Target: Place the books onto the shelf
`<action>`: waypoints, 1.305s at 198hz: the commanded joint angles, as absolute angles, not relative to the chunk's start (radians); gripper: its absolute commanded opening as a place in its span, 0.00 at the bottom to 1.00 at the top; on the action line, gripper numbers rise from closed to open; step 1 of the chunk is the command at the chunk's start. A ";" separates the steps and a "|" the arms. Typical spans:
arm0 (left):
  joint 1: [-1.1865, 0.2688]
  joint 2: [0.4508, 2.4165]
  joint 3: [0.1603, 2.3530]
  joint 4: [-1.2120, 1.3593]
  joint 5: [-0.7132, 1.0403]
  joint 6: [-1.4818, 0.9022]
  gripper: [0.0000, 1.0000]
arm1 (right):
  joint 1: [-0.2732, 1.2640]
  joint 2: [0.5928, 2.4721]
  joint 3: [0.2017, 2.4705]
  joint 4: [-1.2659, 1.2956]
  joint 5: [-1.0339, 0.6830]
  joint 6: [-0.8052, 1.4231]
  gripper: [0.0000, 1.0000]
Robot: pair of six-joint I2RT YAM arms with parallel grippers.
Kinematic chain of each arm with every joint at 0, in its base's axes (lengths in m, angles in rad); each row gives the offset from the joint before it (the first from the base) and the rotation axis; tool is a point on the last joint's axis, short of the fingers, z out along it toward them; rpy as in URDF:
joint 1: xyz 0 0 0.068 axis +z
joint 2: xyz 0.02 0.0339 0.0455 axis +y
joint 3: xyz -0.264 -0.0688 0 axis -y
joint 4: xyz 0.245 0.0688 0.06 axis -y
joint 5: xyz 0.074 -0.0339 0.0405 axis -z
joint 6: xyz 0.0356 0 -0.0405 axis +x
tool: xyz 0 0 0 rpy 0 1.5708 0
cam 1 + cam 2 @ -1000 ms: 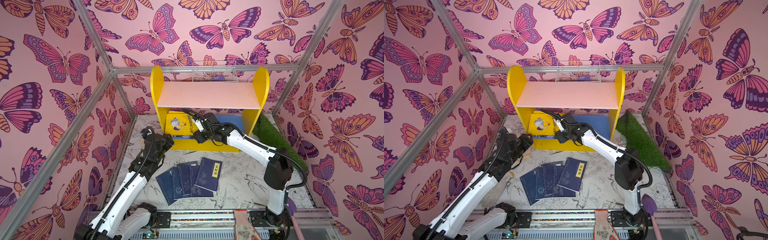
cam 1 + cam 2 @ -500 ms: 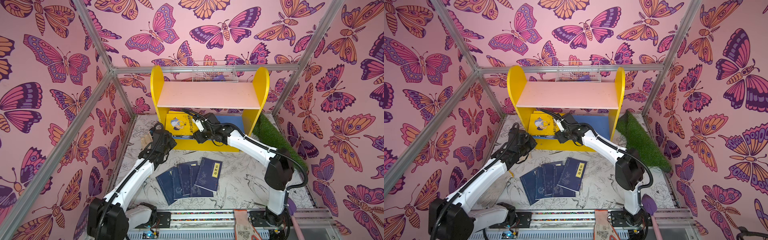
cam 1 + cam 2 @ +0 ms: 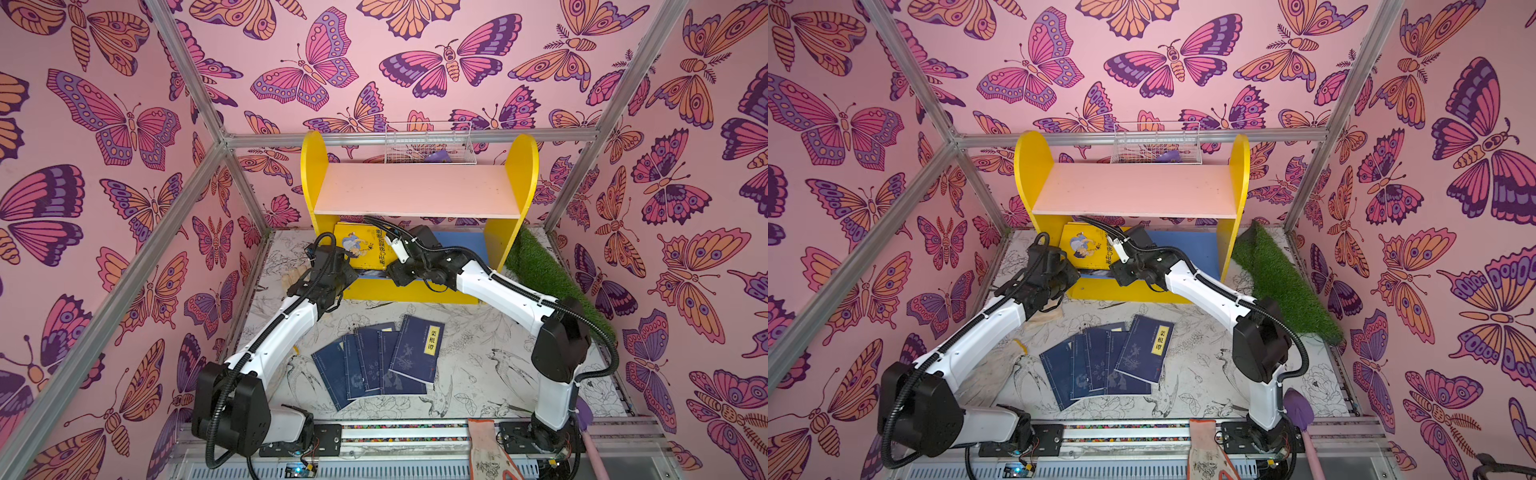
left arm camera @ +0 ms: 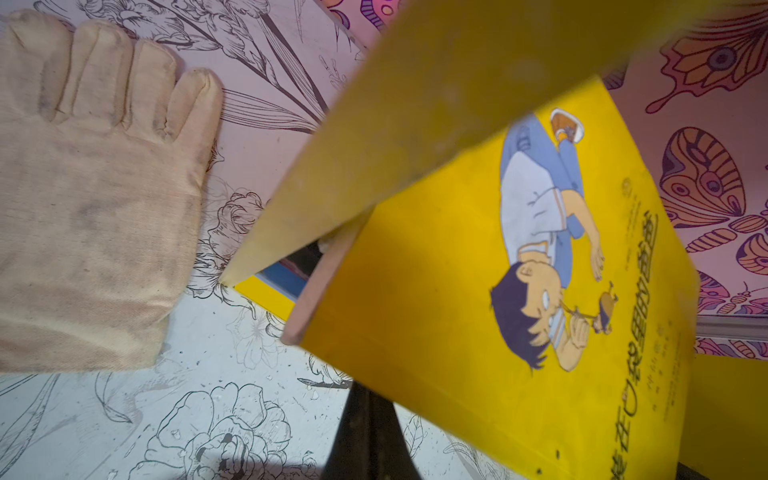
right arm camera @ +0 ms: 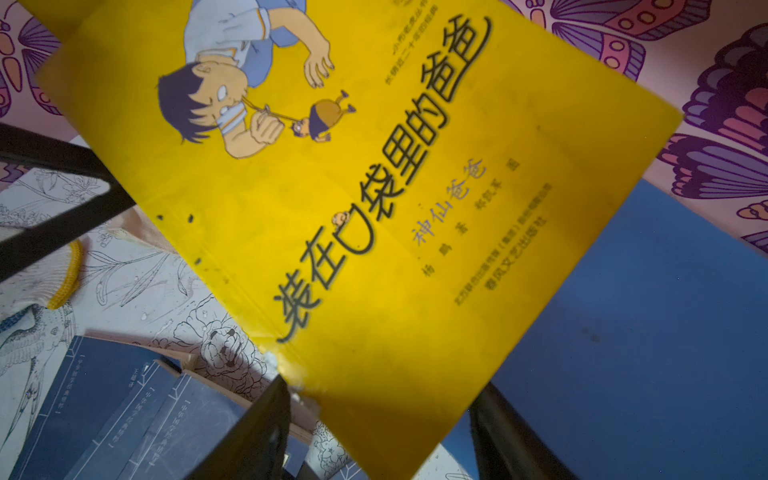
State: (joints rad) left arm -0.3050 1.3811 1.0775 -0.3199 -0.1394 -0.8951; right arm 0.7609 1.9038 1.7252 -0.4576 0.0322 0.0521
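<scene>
Counts: 2 arms, 1 shelf (image 3: 519,174), 1 yellow book (image 3: 365,249) clearly seen, 5 navy books (image 3: 374,370), 3 gloves, 1 wire basket (image 3: 428,141), 1 turf strip (image 3: 544,270).

The shelf has 2 yellow round-topped side panels, 1 pink upper board (image 3: 415,191) that is bare, and 1 blue lower board (image 3: 461,245).

The yellow book is bright yellow, with a cartoon boy in a blue and white shirt and black Chinese title characters. It sits on the lower tier at the shelf's left end, tilted, cover facing out, beside the left side panel. A strip of darker cover shows at its lower edge, and I can't count what is there.

The 5 navy books lie flat on the printed tabletop in front of the shelf, fanned and overlapping. The top book (image 3: 417,349) carries a yellow label; part of a pale label shows on at least 1 of the other 4.

The left gripper (image 4: 365,415) is closed tight at the yellow book's lower edge, and I can't tell whether it pinches anything. The right gripper (image 5: 382,386) has its jaws spread wide with the yellow book's bottom corner between them. 1 fingertip (image 5: 278,395) touches the book's edge.

Glove 1 (image 4: 91,199) lies flat just beside the shelf's left panel. Glove 2 (image 3: 484,449) lies on the front rail. Glove 3 lies on the table at the left. The basket sits behind the upper board.
</scene>
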 commanded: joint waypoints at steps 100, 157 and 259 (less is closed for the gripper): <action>-0.301 1.457 1.181 -0.231 -0.121 -0.868 0.00 | 0.741 1.882 1.714 -0.377 -0.026 0.060 0.67; -0.324 1.171 0.994 -0.247 -0.181 -0.924 0.00 | 0.752 1.775 1.611 -0.346 -0.001 -0.006 0.68; -0.133 0.702 0.704 -0.513 -0.235 -1.058 0.00 | 0.888 1.982 1.899 -0.533 0.167 -0.476 0.71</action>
